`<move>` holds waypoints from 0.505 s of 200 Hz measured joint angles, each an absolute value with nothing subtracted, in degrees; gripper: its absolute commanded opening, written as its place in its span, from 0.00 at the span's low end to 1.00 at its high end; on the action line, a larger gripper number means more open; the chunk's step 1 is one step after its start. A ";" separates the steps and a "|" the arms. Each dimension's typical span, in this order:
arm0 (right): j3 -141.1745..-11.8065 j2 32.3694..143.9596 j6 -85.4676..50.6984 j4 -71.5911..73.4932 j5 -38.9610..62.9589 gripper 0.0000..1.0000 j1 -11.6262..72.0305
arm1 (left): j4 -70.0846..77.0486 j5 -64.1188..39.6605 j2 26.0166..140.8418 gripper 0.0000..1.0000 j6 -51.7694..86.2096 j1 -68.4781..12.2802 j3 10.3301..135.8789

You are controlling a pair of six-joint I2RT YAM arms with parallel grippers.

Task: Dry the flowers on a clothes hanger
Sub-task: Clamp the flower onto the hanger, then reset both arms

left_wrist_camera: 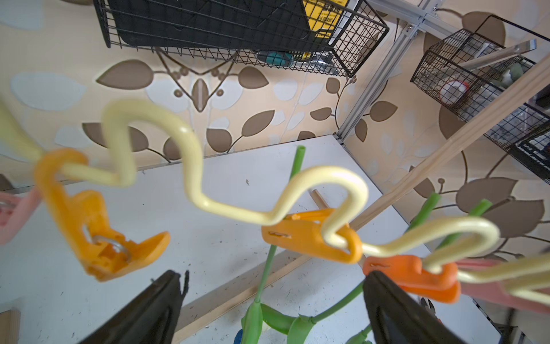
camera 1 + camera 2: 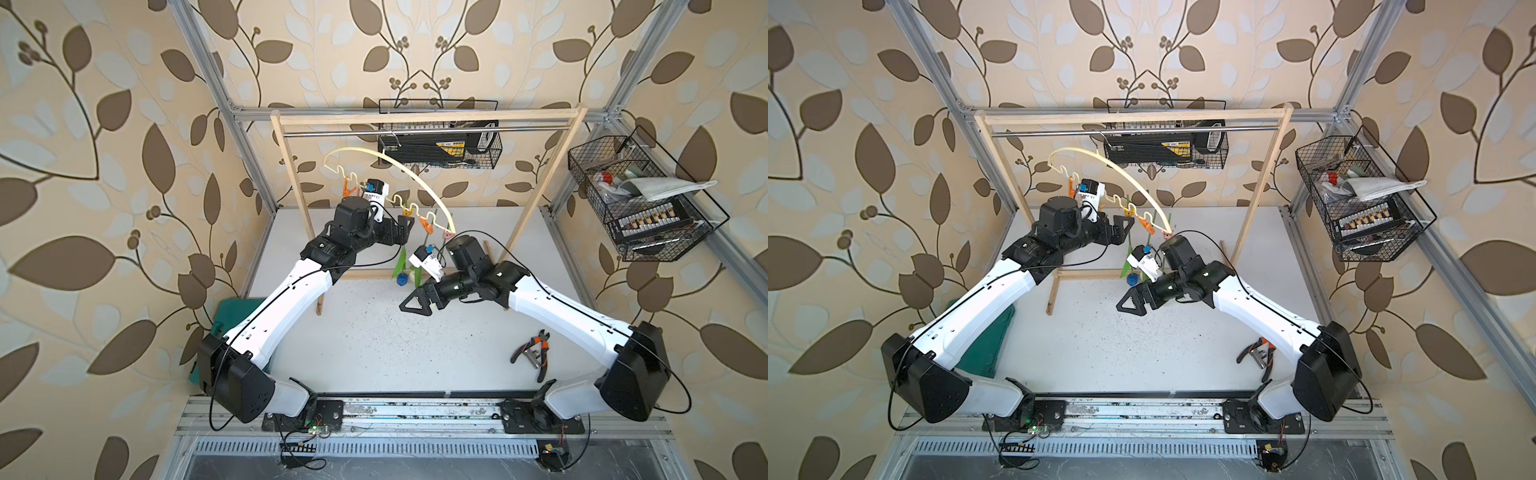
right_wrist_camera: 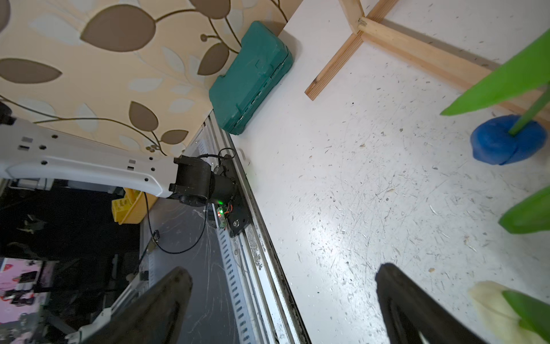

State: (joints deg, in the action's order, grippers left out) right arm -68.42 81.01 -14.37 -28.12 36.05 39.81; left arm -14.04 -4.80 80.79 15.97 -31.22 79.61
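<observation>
Tulips hang head-down from a cream wire hanger

The flowers, with smooth green stems and blue and cream heads, are pinched in glossy orange clips on the wavy bar of the clothes hanger, above the scuffed white surface. The left end effector gapes wide and empty just below the clips. The right end effector, equally wide and empty, is beside the blooms. A basket's yellow label is unreadable.

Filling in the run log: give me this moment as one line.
left gripper: open, empty, by clothes hanger | right gripper: open, empty, above table | flowers: hanging head-down from clips
</observation>
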 measured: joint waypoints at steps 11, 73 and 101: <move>-67.85 78.00 -13.17 -29.52 34.52 0.99 40.40 | -14.35 -5.04 80.77 0.99 15.97 -31.22 79.61; -64.05 65.52 -11.29 -35.53 28.75 0.99 40.38 | -19.79 -4.60 76.01 0.99 15.97 -31.22 77.43; -63.81 62.94 -11.27 -37.76 28.05 0.99 40.01 | -21.41 -3.11 70.15 0.99 15.18 -31.22 73.63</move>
